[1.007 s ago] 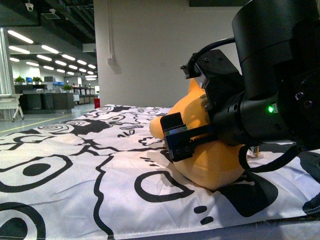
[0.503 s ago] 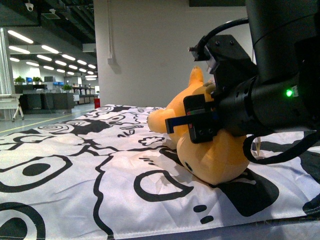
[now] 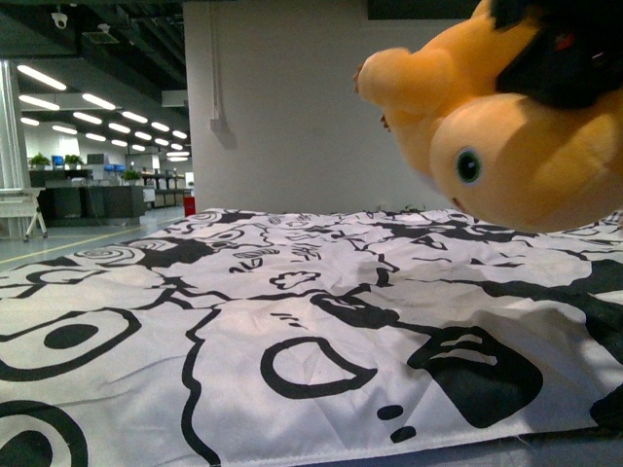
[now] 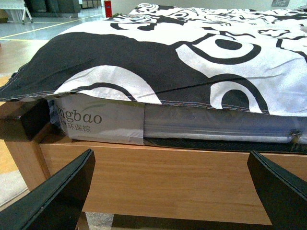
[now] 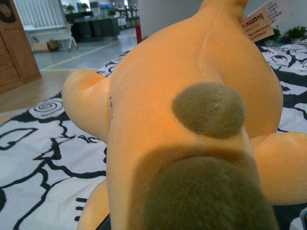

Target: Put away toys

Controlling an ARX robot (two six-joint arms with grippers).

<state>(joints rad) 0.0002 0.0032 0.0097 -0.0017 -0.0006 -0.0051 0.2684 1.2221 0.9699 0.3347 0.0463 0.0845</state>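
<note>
The orange-yellow plush toy (image 3: 506, 136) hangs in the air at the upper right of the front view, well above the cloth, one dark eye facing the camera. My right gripper (image 3: 563, 51) is shut on it from above; only a dark part of it shows at the top edge. In the right wrist view the plush toy (image 5: 192, 96) fills the picture, with brown nubs (image 5: 208, 108) and a white hang tag (image 5: 259, 21), and it hides the fingers. My left gripper (image 4: 168, 201) is open and holds nothing, low in front of the wooden frame.
A black-and-white patterned cloth (image 3: 243, 321) covers the flat surface. Under its hanging edge sit a wooden frame (image 4: 158, 177) and a white printed package (image 4: 96, 122). A white wall (image 3: 292, 97) stands behind, and an open hall lies to the left.
The right gripper has lifted the plush toy off the cloth, up and to the right. The right arm has risen mostly out of the front view.
</note>
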